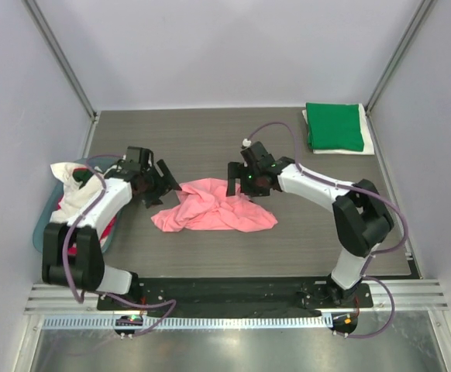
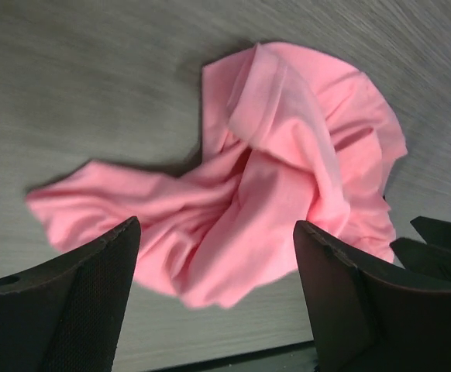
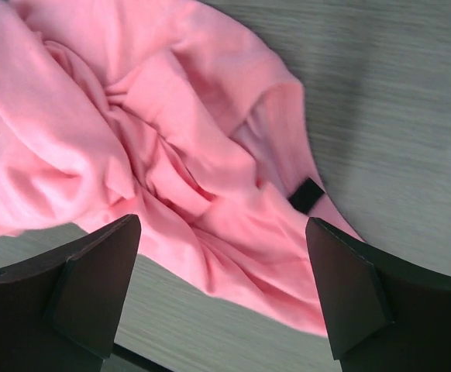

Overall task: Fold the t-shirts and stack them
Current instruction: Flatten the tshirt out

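A salmon-pink t-shirt (image 1: 214, 208) lies crumpled in the middle of the table. My left gripper (image 1: 165, 184) hovers just off its left edge, open, with nothing between its fingers. In the left wrist view the pink t-shirt (image 2: 287, 139) spreads out beyond the open left gripper (image 2: 216, 225). My right gripper (image 1: 232, 181) hangs open over the shirt's upper right part. The right wrist view shows the pink t-shirt (image 3: 132, 101) and its dark neck label (image 3: 307, 194) under the open right gripper (image 3: 223, 221). A folded green t-shirt (image 1: 334, 126) rests on a folded white one (image 1: 369, 142) at the back right.
A teal tub (image 1: 43, 225) stands at the left edge, holding white (image 1: 74, 198) and red (image 1: 109, 226) shirts, with the left arm reaching over it. Grey walls enclose the table on three sides.
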You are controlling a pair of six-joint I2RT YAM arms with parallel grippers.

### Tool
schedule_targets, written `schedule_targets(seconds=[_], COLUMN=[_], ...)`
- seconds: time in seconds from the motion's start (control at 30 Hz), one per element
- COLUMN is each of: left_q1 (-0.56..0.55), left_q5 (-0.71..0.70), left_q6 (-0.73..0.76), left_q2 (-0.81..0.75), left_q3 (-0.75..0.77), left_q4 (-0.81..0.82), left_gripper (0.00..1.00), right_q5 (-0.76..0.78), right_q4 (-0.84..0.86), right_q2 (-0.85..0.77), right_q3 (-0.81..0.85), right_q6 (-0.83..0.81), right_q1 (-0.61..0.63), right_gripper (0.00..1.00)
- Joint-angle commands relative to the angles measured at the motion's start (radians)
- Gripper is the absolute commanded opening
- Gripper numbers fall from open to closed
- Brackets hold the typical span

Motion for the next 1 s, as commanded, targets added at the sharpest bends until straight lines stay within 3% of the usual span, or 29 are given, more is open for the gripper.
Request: schedule_targets(seconds=[0.0, 0.2, 0.27, 0.4, 0.43, 0.53, 0.57, 0.73, 0.8, 0.97], left_q1=[-0.033, -0.048, -0.059, -0.067, -0.067, -0.067, -0.065, -0.067, -0.067, -0.067], left_q5=[-0.038, -0.012, -0.010, -0.015, -0.022, -0.028, -0.028, -0.047, -0.048, -0.080], left_q6=[-0.009, -0.021, -0.019, -0.002, 0.002, 0.013, 0.013, 0.019, 0.027, 0.076], left_q2=[0.151, 0.295, 0.311, 0.317, 0.317, 0.306, 0.298, 0.255, 0.242, 0.180], left_q3=[0.078, 0.124, 0.136, 0.138, 0.135, 0.113, 0.101, 0.093, 0.131, 0.326], left_q4=[0.137, 0.213, 0.214, 0.216, 0.216, 0.207, 0.205, 0.184, 0.159, -0.022], left_gripper=[0.81, 0.74, 0.64, 0.33, 0.19, 0.00, 0.00, 0.00, 0.00, 0.00], right_q5=[-0.082, -0.107, -0.110, -0.119, -0.120, -0.137, -0.142, -0.145, -0.134, -0.090], right_q4=[0.071, 0.094, 0.094, 0.093, 0.093, 0.091, 0.091, 0.094, 0.085, -0.042], right_q2=[0.067, 0.207, 0.252, 0.293, 0.300, 0.326, 0.329, 0.308, 0.293, 0.176], right_q3=[0.074, 0.167, 0.196, 0.244, 0.255, 0.259, 0.256, 0.213, 0.213, 0.346], right_q6=[-0.044, -0.079, -0.090, -0.101, -0.101, -0.107, -0.104, -0.095, -0.119, -0.179], right_q1=[0.007, 0.004, 0.004, 0.002, 0.001, 0.001, 0.001, 0.001, -0.001, -0.084], right_gripper=[0.93, 0.88, 0.87, 0.83, 0.82, 0.66, 0.52, 0.11, 0.02, 0.01])
